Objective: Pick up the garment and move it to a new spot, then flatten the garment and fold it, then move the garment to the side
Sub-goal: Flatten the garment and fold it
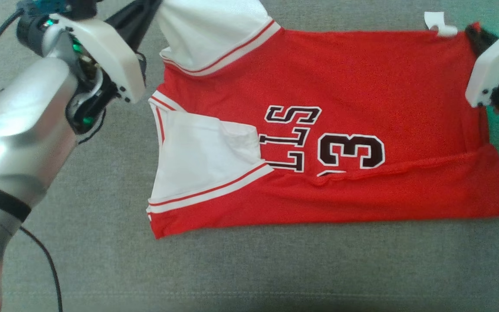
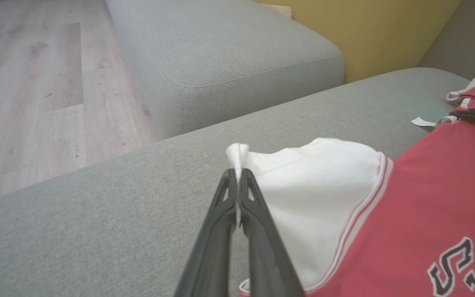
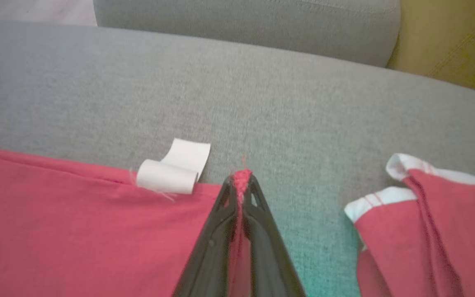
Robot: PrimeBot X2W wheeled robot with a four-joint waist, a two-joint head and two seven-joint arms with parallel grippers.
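Observation:
A red jersey (image 1: 340, 86) with white sleeves and dark lettering lies spread on the grey sofa seat (image 1: 275, 268), its near edge folded over. My left gripper (image 2: 237, 175) is shut on the tip of the far white sleeve (image 2: 311, 194), which is lifted a little off the seat. In the head view that gripper (image 1: 139, 17) reaches in from the upper left. My right gripper (image 3: 241, 183) is shut on the red hem corner at the jersey's far right (image 1: 477, 32). A white label (image 3: 173, 173) curls beside that corner.
A second red and white piece of cloth (image 3: 427, 231) lies on the seat just right of my right gripper. Another grey cushion (image 2: 229, 49) and a yellow one (image 2: 369, 29) stand beyond. Wooden floor (image 2: 35, 82) lies past the sofa's edge.

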